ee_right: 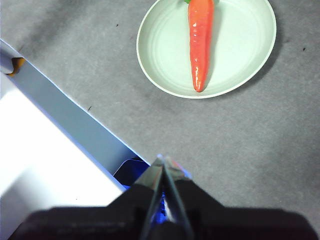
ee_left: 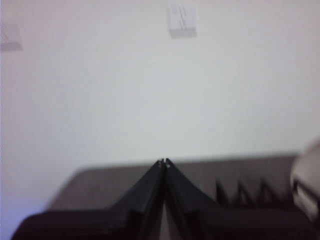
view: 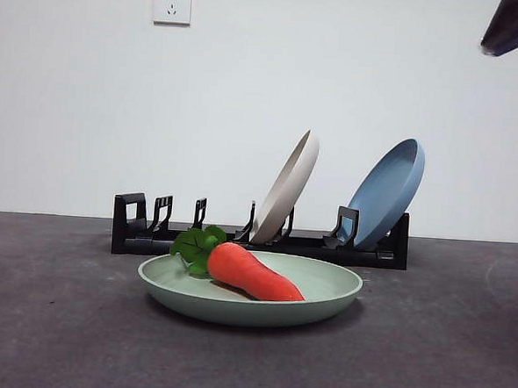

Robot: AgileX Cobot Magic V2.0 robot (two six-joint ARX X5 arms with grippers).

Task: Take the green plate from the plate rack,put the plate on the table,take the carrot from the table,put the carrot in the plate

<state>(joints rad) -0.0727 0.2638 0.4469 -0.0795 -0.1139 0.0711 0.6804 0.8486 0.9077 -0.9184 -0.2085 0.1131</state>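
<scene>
The right gripper (ee_right: 164, 161), jaws closed on nothing, hangs well clear of the carrot (ee_right: 200, 40), which lies in the green plate (ee_right: 240, 55) at the upper centre of its view. The left gripper (ee_left: 164, 162) is likewise shut and empty. In the front view the plate sits centre-low on the table (view: 49, 322), before the plate rack (view: 134, 226). Little seems at risk; a careless arm sweep could nudge the plate.

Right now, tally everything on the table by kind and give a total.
Round shallow plates: 3, pale green, cream-white, dusty-blue
Orange toy carrot with green leaves: 1
Long black plastic plate rack: 1
Total: 5
</scene>
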